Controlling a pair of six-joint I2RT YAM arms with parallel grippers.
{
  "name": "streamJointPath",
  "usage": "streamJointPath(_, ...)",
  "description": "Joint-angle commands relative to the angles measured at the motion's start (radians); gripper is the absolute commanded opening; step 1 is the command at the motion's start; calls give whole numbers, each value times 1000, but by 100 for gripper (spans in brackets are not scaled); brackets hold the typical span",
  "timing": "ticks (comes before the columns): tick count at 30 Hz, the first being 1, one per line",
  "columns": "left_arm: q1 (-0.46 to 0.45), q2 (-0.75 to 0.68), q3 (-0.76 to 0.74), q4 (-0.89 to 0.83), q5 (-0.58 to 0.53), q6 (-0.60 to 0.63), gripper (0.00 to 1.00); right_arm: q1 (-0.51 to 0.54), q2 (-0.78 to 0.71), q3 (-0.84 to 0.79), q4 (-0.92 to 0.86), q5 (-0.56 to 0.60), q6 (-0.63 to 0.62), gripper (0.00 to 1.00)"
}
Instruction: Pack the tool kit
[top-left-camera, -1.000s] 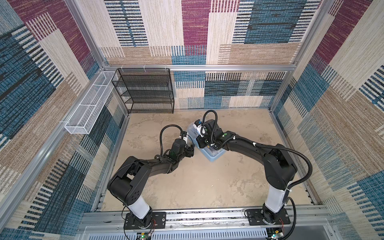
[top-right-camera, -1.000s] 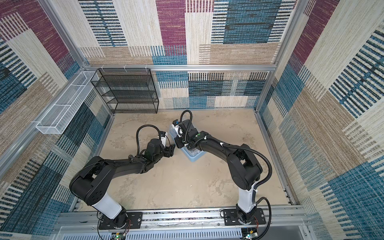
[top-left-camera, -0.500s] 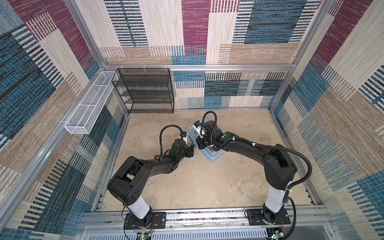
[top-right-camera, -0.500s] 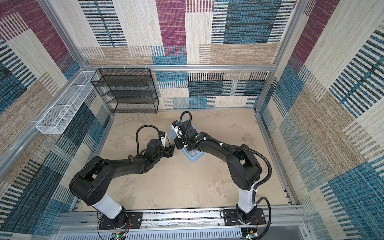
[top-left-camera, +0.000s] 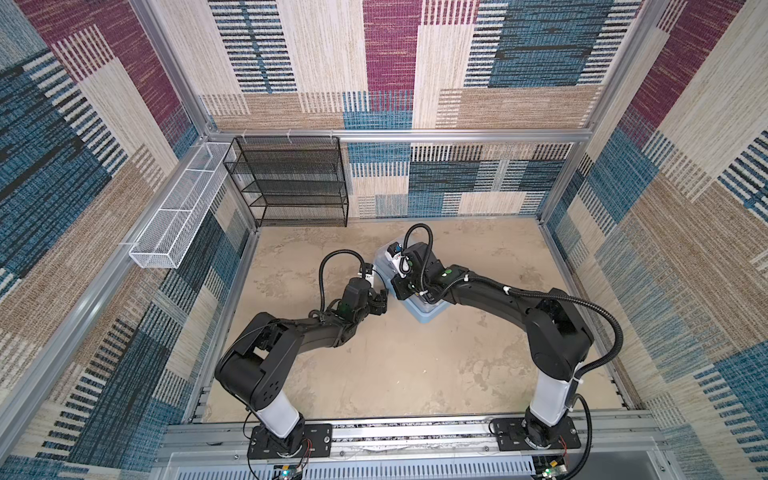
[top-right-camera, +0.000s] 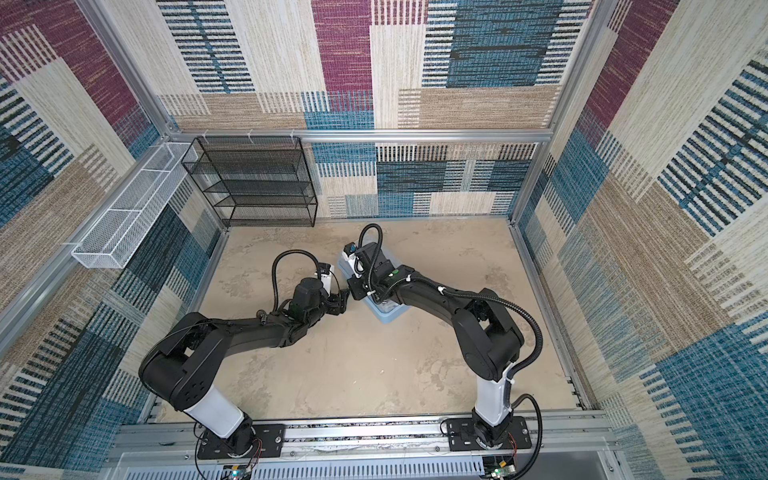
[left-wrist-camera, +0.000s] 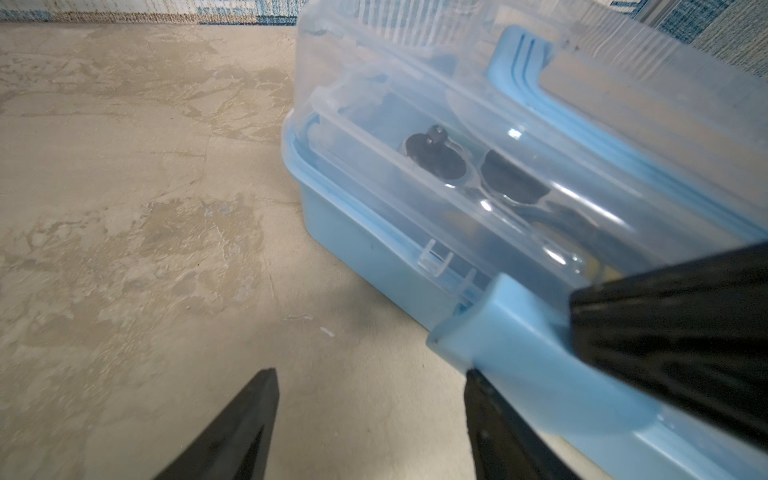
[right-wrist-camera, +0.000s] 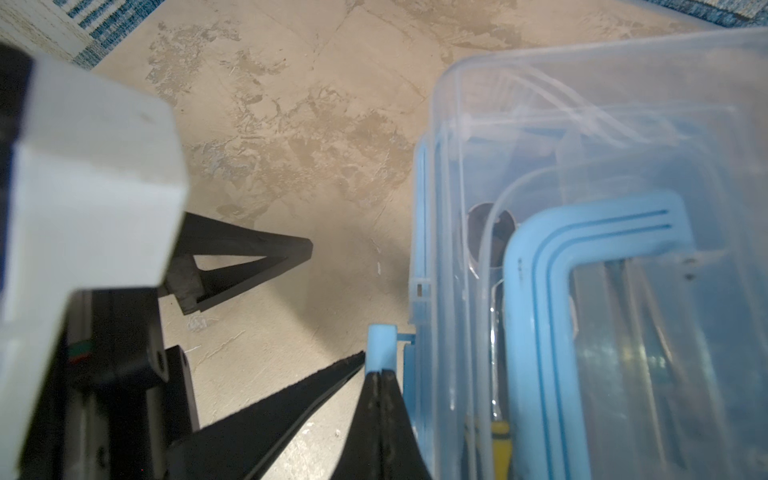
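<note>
Light-blue plastic case with transparent lid (top-left-camera: 428, 316) just past centre of beige table (top-left-camera: 395, 374), toward 12 o'clock. Right gripper (right-wrist-camera: 376, 374) closed, tips against blue side latch (right-wrist-camera: 381, 347). Left gripper (left-wrist-camera: 370, 372) spread, empty, at case's 9 o'clock. Black wire-mesh rack (top-left-camera: 291, 183) far off at 11.

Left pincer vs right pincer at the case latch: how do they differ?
Left pincer is open, jaws spread; right pincer is shut, jaws pressed together. Left pincer sits low beside the light-blue case; right pincer reaches over its clear lid. Shared: both have a tip at the blue latch; neither holds anything.
</note>
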Motion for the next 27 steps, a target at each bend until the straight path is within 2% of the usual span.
streamJointPath(1, 1, 5, 8, 3, 17, -49, 74, -4, 10, -9, -78, 100, 6, 2)
streamJointPath(27, 2, 11, 12, -8, 34, -52, 73, -3, 11, 3, -87, 122, 25, 3)
